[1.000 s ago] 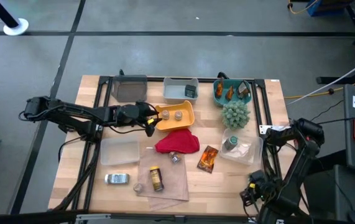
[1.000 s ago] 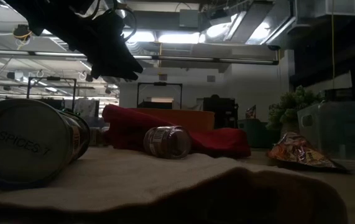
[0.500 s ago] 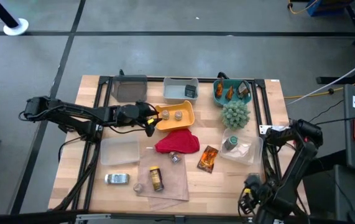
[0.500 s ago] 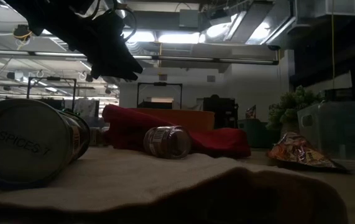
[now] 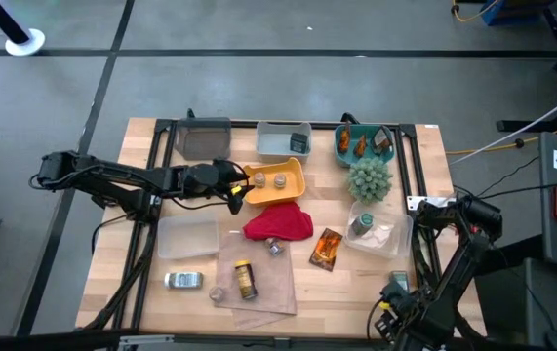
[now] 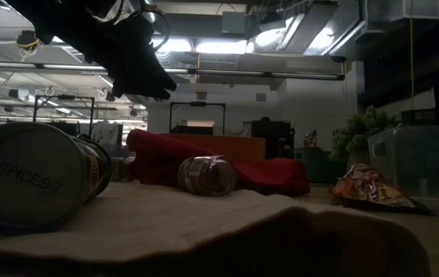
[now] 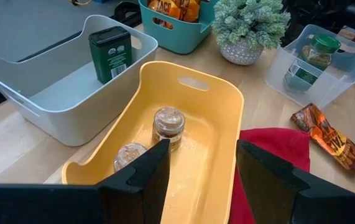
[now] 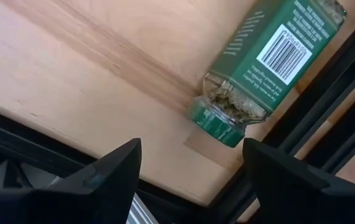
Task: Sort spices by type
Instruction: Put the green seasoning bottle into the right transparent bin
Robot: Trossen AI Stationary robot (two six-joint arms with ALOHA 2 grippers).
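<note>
Yellow plastic marks the landmark here: a yellow bin (image 7: pixel 193 134) in the middle of the table, holding two tan-topped pots (image 7: pixel 168 124) side by side. The left gripper (image 7: pixel 199 171) hangs just above the bin's near end, fingers spread apart and holding nothing. Just behind the bin sits a white bin (image 7: pixel 53 93) with a dark tin (image 7: pixel 110 53) upright inside. A teal bin (image 5: pixel 364 144) with orange-brown sachets stands farther along the back from the yellow bin, and a fuzzy plant (image 5: pixel 369 179) stands just in front of it. A red cloth (image 5: pixel 278 223) touches the yellow bin's front edge. A silver-capped jar (image 5: pixel 275 246) lies at the cloth's front edge, and one more sachet (image 5: pixel 326 248) lies nearby. A clear box (image 5: pixel 376 232) beyond the sachet holds a green-lidded jar (image 5: pixel 360 226). Well in front of the yellow bin, on a beige-brown cloth, lies a yellow-capped bottle (image 5: pixel 245 279). The right gripper (image 8: pixel 189 168) is far from the bin at the table's front corner, fingers wide and empty, over another green-lidded jar (image 8: pixel 261 65) lying on its side.
</note>
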